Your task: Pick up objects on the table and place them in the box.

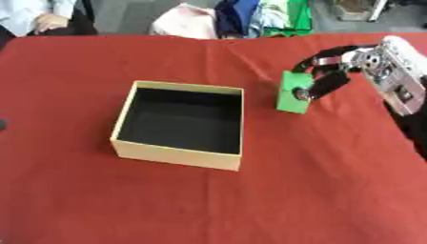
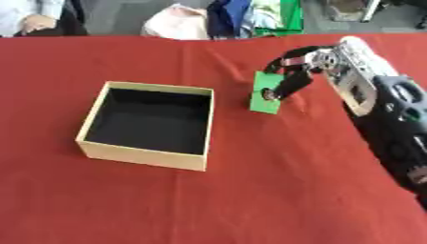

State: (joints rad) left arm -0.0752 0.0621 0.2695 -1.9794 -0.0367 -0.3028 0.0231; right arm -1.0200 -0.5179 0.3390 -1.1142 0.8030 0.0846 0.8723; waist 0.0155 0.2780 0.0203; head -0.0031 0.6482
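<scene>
**Green block between open fingers beside the empty box**

Red tablecloth covers the whole work surface. On it sits the box, pale cream outside, black inside, open-topped and with nothing in it. To its right the right hand comes in from the view's upper right, its dark fingers open over the green block, reaching for it from above and in front. The left hand shows in neither view.

The block is a bright green cube, near the box's right wall but apart from it. Whether its lower edge rests on the cloth or is just clear of it, I cannot tell.

Risk, as I judge it: the pinch would cover only the upper part, so the block could swing or slip during the carry, or strike the near wall if carried too low.
</scene>
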